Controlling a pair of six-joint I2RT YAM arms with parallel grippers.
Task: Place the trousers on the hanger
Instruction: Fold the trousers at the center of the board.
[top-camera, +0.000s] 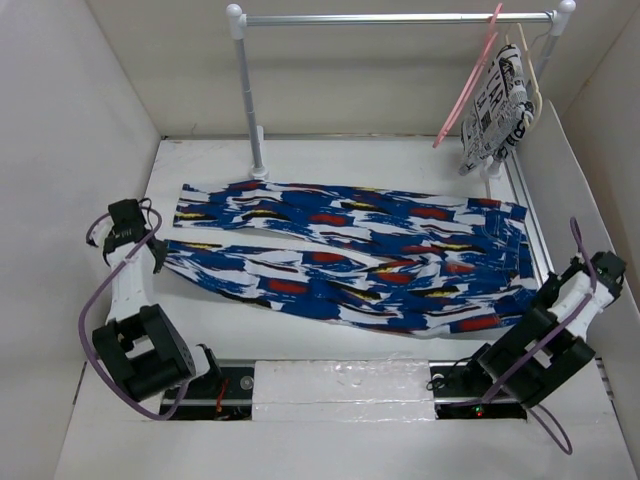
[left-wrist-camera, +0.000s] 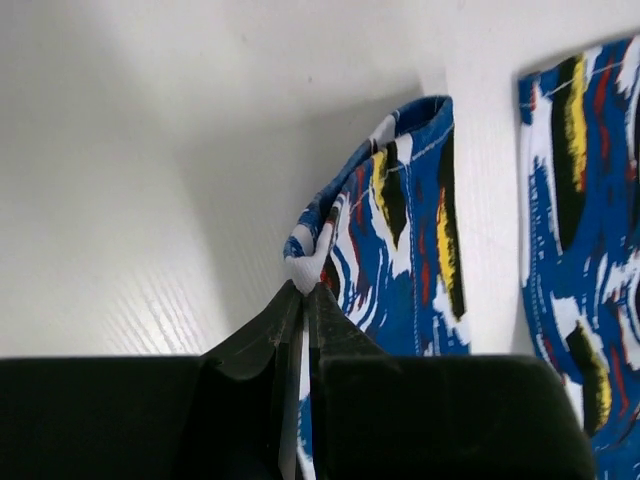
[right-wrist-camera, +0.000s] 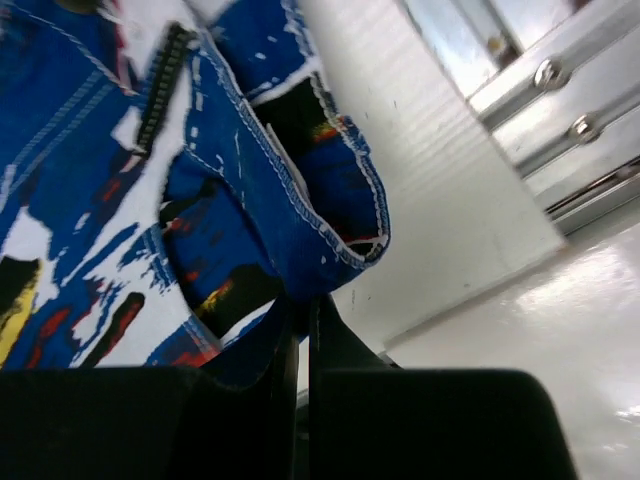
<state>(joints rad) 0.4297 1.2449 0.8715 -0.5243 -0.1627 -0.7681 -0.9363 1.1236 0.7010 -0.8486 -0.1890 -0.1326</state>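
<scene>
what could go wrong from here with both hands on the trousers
The left hand pinches only a thin hem edge of the trousers; it may slip out when lifted.
The right hand grips near the waistband corner, so the long cloth could sag and drag.
The hanger hangs right beside the printed garment, which could snag.

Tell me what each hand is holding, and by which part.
Left hand pinches the trousers at a leg's hem corner; right hand pinches the same trousers at the waistband edge.
</scene>
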